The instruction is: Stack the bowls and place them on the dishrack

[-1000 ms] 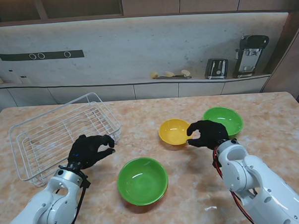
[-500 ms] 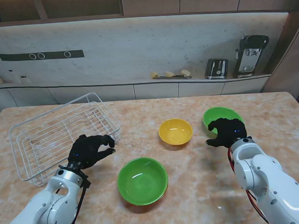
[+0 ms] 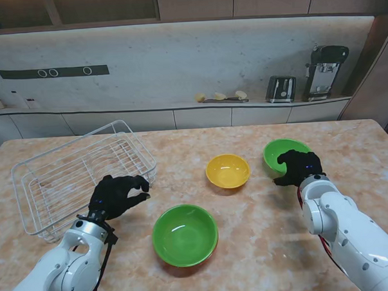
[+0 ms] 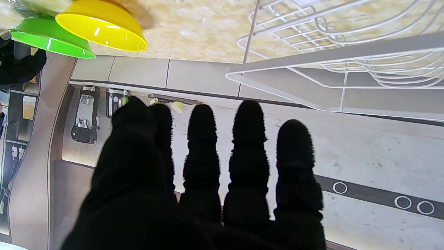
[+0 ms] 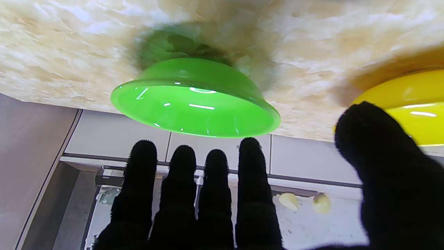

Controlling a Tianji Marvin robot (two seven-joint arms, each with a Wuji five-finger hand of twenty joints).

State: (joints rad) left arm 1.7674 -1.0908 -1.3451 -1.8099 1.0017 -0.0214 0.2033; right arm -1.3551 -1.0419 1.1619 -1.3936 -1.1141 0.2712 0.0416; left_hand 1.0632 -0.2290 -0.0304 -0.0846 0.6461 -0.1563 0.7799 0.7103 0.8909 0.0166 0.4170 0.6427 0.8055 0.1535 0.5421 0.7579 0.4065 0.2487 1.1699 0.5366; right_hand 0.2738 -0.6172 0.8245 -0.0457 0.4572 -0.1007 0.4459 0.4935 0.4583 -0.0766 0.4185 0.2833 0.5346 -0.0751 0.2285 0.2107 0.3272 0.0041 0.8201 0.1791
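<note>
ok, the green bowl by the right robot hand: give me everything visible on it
The far green bowl is a glossy, plastic-looking round bowl with a flared rim and a narrower base. It is upright and empty, and rests on the marble-patterned table, right of the yellow bowl and apart from it. The right robot hand is at its near rim, covering part of it in the stand view. In the wrist view the fingers are spread short of the rim, not closed on it.

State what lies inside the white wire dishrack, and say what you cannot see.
The dishrack holds no bowls; only its wires and the table show through. Part of its near edge is hidden by the left hand.
</note>
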